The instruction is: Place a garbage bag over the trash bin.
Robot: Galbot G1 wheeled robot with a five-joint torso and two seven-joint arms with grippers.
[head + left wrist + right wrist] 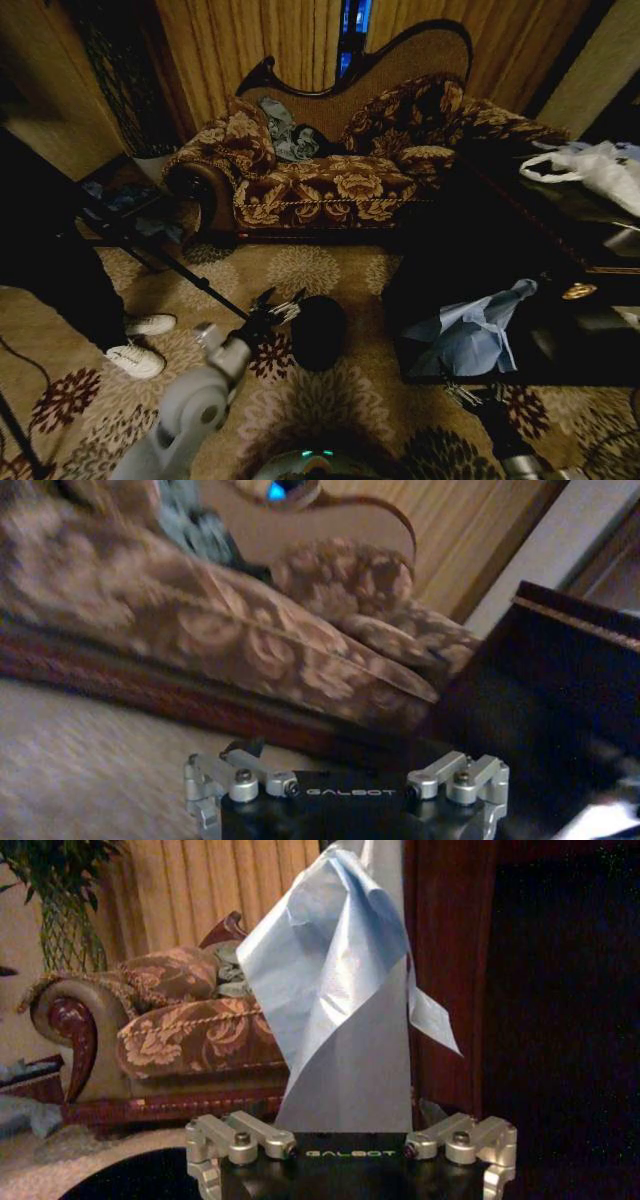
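Left gripper (283,308): mine, high over the carpet, fingers spread, nothing between them, tips just beside the bin's left rim.
Trash bin (319,331): upright on the floral carpet (330,400), mouth up, between my two arms, nearer my left.
Garbage bag (474,335): pale blue film draped at the edge of the dark table (560,240), long axis rising away from my right wrist, well to the right of the bin.
Right gripper (462,392): just below the bag; my jaws are open and do not pinch it.
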